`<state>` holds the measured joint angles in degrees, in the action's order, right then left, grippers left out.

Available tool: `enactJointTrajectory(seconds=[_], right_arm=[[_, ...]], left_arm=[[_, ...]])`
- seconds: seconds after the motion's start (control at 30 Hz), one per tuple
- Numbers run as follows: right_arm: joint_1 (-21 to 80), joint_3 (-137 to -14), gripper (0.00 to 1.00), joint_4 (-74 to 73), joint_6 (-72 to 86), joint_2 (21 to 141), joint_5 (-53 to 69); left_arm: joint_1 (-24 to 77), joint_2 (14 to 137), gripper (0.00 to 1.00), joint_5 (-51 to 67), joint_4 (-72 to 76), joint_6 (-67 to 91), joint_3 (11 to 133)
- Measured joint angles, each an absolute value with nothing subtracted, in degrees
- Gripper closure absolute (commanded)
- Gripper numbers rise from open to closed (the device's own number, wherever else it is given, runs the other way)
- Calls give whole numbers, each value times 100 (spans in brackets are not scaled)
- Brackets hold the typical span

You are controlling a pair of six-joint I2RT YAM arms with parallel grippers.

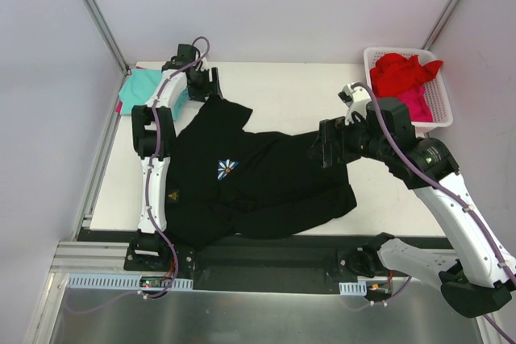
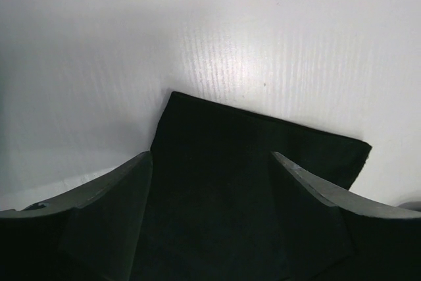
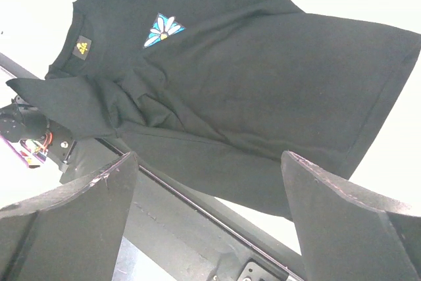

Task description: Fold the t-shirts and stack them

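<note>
- Top view: black shirt [image 1: 266,191] spread wrinkled over the middle of the worktop [image 1: 298,94], flower print [image 1: 227,169] facing up, near sleeve hanging over the worktop's front edge.
- Teal shirt [image 1: 139,86] at the far left corner, partly hidden by the left arm.
- Red shirt [image 1: 403,70] heaped in the white basket [image 1: 442,98] at the far right corner, pink shirt [image 1: 415,105] under it.
- Left tool [image 1: 211,90] low at the black shirt's far left sleeve; right tool [image 1: 321,149] over the shirt's right edge.
- From this height, no telling how wide either tool stands.
- Left wrist view: left tool [image 2: 212,156] with fingers [image 2: 112,208] well apart, pointing down at the worktop [image 2: 263,44].
- Sleeve [image 2: 263,156] of the black shirt flat on the white surface, running in between and beneath the two fingers, its far edge and one corner showing beyond them.
- Cloth not pinched; contact with the fingers impossible to tell.
- Right wrist view: right tool [image 3: 209,156] spread wide, fingers [image 3: 342,222] at the lower corners, nothing between them.
- Black shirt [image 3: 276,77] below and beyond, apart from the fingers, with flower print [image 3: 163,29] and a small yellow tag [image 3: 82,47] showing.
- One sleeve folded across the shirt's lower left.
- Near sleeve and side draped over the dark rail [image 3: 191,222] along the worktop's front edge.
</note>
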<state>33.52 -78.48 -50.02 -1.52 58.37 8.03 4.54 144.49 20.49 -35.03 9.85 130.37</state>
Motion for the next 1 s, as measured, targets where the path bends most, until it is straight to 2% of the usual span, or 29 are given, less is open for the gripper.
enactJointTrajectory(seconds=[0.13,0.27,0.37,0.47,0.6,0.87,1.0], right_arm=[[3376,-7944,7,-5024,-154,5819,799],[3380,-7985,7,-5041,-156,5793,799],[3380,-7988,7,-5046,-156,5795,801],[3380,-7988,8,-5046,-156,5798,801],[3380,-7988,7,-5046,-163,5798,821],[3382,-7981,7,-5043,-196,5822,840],[3382,-7981,7,-5039,-193,5885,875]], left_arm=[[454,14453,44,2169,-3492,1044,13209],[447,14453,52,2416,-3387,1214,13294],[445,14466,50,2488,-3363,1269,13294],[440,14475,35,2493,-3347,1256,13294],[438,14475,31,2373,-3323,1194,13294],[325,14595,27,2364,-3308,1162,13502],[228,14702,35,2530,-3229,1433,13520]])
